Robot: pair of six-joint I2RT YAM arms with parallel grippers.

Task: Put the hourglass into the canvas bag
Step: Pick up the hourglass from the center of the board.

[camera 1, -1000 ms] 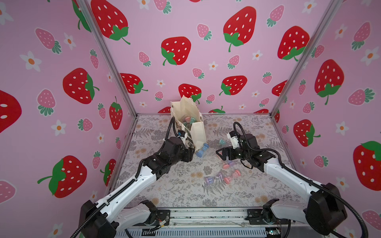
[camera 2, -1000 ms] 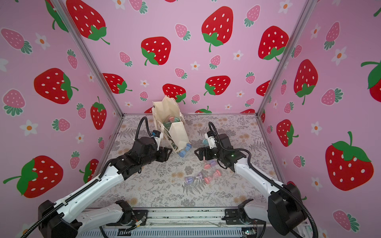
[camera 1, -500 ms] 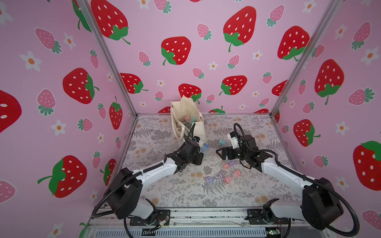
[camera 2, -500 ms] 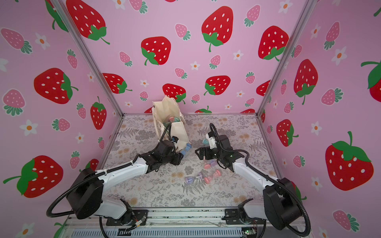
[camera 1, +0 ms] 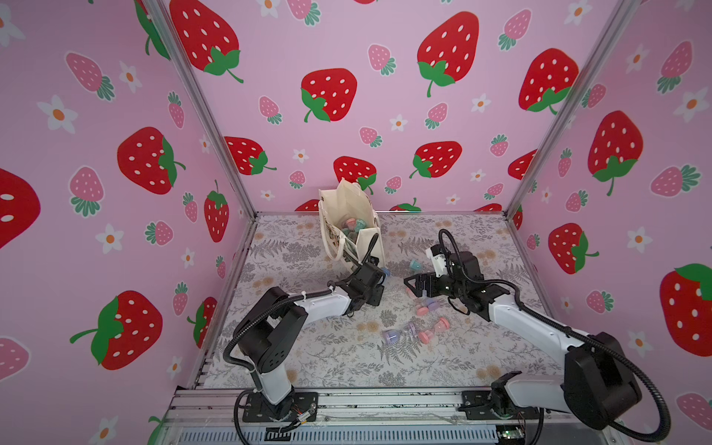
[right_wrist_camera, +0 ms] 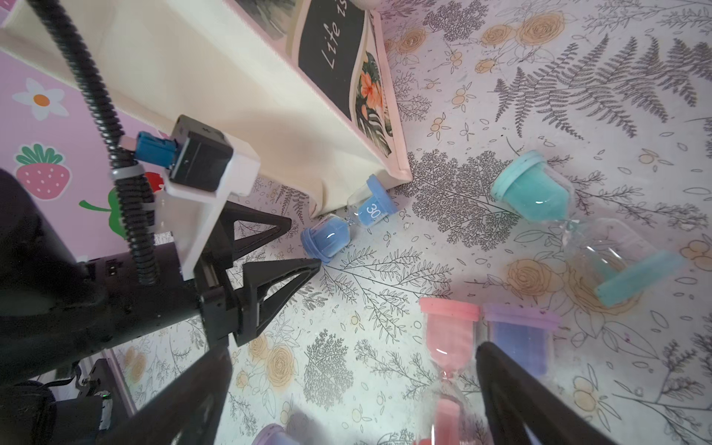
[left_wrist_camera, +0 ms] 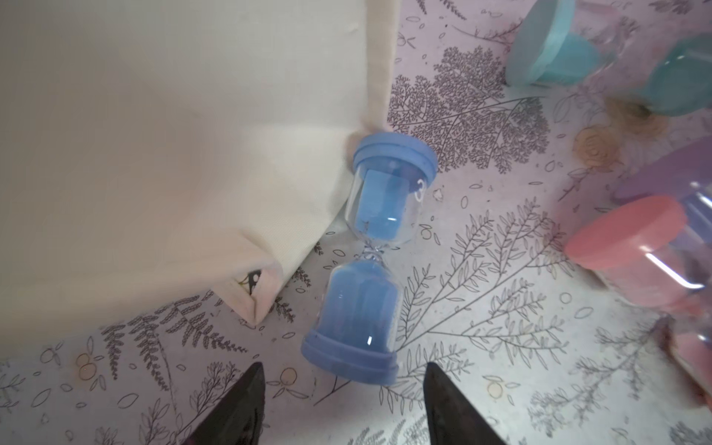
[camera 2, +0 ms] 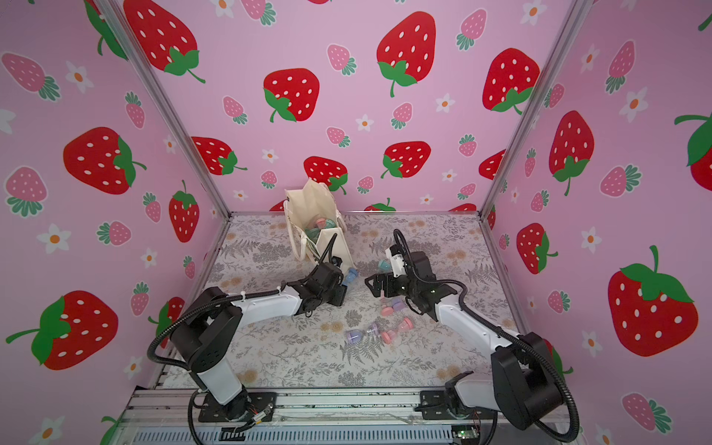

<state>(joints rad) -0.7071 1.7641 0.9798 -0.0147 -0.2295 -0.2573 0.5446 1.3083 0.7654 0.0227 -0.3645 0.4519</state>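
Note:
The cream canvas bag point(camera 1: 368, 246) point(camera 2: 334, 246) stands upright at the back of the table with several hourglasses point(camera 1: 352, 225) inside. A blue hourglass point(left_wrist_camera: 370, 266) point(right_wrist_camera: 346, 227) lies on the table, one cap touching the bag's bottom corner point(left_wrist_camera: 254, 293). My left gripper point(left_wrist_camera: 343, 393) point(camera 1: 379, 284) is low at the table and open. Its tips sit just short of the blue hourglass's near cap, holding nothing. My right gripper point(right_wrist_camera: 352, 362) point(camera 1: 413, 287) is wide open over a lying pink hourglass point(right_wrist_camera: 449, 339), which is close to one finger and not gripped.
More hourglasses lie loose on the floral table: a teal one point(camera 1: 415, 264) point(right_wrist_camera: 539, 192), a purple one point(right_wrist_camera: 518, 339) beside the pink, and purple point(camera 1: 391, 337) and pink point(camera 1: 433, 331) ones nearer the front. Pink strawberry walls enclose three sides.
My left arm has come down from beside the bag and reached forward, low to the table, to the blue hourglass. The right arm has hardly moved.

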